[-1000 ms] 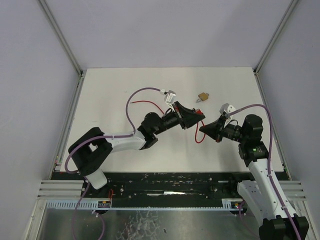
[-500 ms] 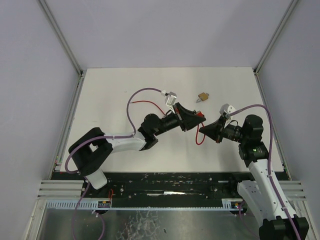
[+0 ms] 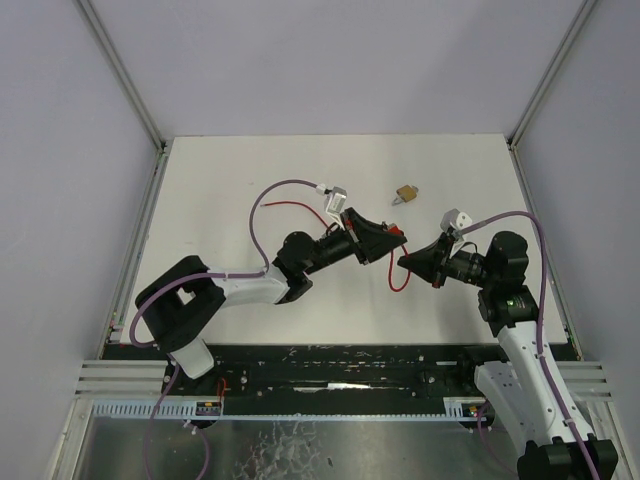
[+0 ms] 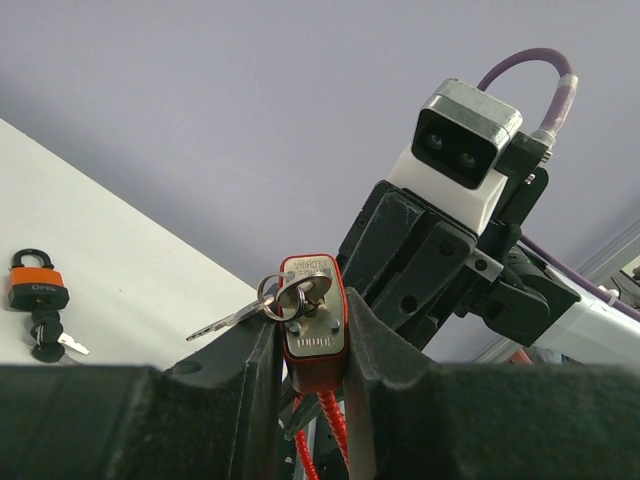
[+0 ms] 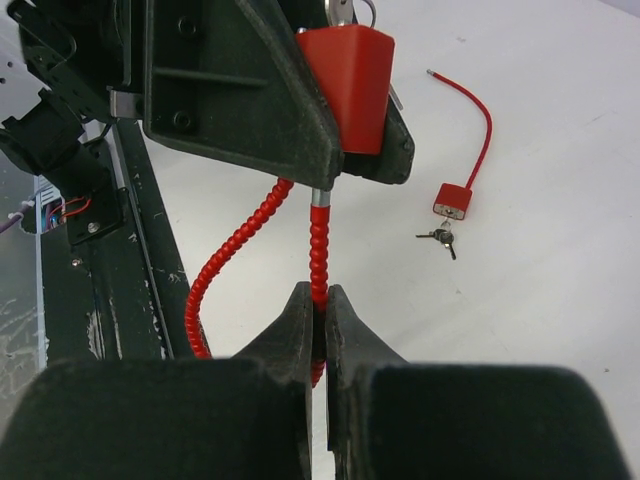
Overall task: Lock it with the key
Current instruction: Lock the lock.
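Observation:
My left gripper is shut on the body of a red padlock and holds it off the table. A key sits in the padlock's keyhole, and a second key hangs from its ring. The padlock's ribbed red cable loops down from the body. My right gripper is shut on this cable just below its metal end. That end reaches up beside the padlock, behind a left finger, so whether it is seated I cannot tell. From above, both grippers meet over the table's middle.
An orange padlock with keys lies on the white table behind the arms, also visible from above. A smaller red padlock with a thin red cable and keys lies under the left arm.
Both arms have shifted only slightly. The left wrist edged a little left and the right gripper a little higher. Both grips are unchanged.

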